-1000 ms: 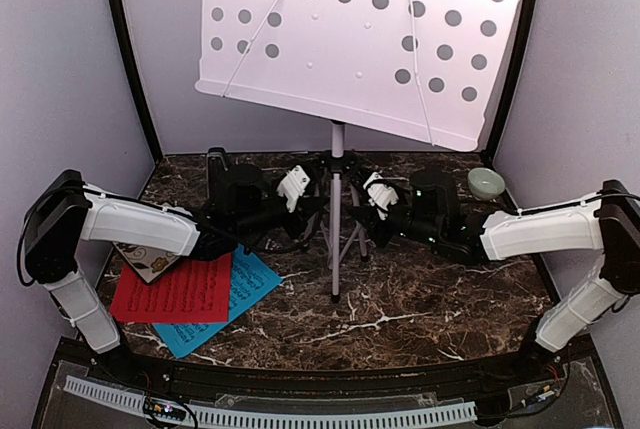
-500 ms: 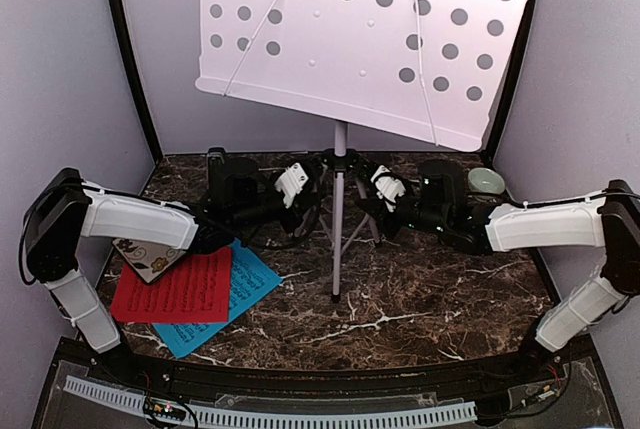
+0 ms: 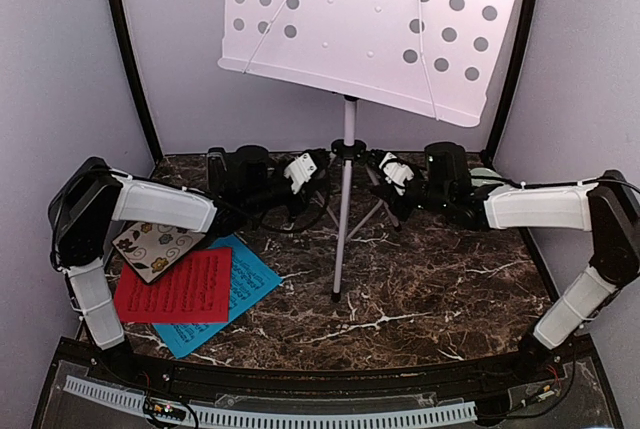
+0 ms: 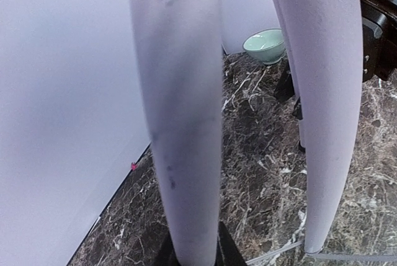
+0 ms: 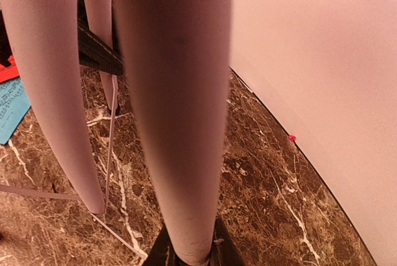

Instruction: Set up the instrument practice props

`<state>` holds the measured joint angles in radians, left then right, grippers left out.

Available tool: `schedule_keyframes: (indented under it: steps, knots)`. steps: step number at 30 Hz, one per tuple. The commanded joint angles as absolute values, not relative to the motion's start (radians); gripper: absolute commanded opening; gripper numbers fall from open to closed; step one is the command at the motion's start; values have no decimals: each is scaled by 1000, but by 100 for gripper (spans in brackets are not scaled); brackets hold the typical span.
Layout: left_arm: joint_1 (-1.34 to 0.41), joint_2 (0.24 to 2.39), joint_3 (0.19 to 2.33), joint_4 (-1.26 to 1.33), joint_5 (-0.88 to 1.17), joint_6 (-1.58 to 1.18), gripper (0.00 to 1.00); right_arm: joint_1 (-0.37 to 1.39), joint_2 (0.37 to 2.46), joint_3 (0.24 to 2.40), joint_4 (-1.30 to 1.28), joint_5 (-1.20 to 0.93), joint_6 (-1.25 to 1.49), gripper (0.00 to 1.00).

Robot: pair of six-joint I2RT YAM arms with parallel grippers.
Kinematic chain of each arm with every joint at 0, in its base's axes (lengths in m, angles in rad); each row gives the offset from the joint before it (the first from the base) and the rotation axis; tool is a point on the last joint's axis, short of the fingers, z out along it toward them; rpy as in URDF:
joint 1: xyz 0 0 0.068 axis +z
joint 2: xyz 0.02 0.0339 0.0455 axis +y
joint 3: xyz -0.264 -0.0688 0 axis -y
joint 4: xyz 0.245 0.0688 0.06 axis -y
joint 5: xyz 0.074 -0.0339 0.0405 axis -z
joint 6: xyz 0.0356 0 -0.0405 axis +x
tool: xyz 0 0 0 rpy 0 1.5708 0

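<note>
Left claw (image 4: 193, 256): pinching one white tripod leg of the music stand (image 3: 370, 34). Its dark fingertips sit on either side of that leg at the bottom edge of the left wrist view.
Right claw (image 5: 191, 251): pinching another tripod leg from the opposite side, with its dark tips flanking the leg low in the right wrist view.
Music stand: at the middle back of the marble table (image 3: 440, 289), between the two claws. The pole leans slightly and the front foot meets the tabletop. The perforated white desk tilts with its right side lower.
Wire page holders (image 3: 275, 19): two thin ones lying against the face of the desk.
Bowl (image 4: 265, 44): small, pale green and upright on the table at the back right corner near the wall, just behind the right arm. What shows of its inside is plain glaze. The overhead view hides most of it.
Red sheet (image 3: 175, 287): flat on the table at the front left, lying on top of the blue sheet (image 3: 245, 289).
Blue sheet: sticks out from under the red one on its right and near sides, with printed lines visible.
Floral tile (image 3: 155, 246): flat, just behind the red sheet and touching its far edge, partly under the left forearm.
Metronome (image 3: 215, 163): a small black upright shape by the back wall, just left of the left wrist, looks like it, but it is too dark to tell more.
</note>
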<state>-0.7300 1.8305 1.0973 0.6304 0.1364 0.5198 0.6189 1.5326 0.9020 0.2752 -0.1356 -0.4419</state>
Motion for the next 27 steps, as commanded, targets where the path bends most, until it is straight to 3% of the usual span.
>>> schedule_keyframes:
  steps: [1, 27]
  knots:
    - [-628, 1879, 1101, 570, -17, 652, 0, 487, 1544, 1000, 368, -5, -406, 0]
    - [-521, 1994, 1176, 565, 76, 679, 0, 364, 1703, 1146, 337, -82, -491, 0]
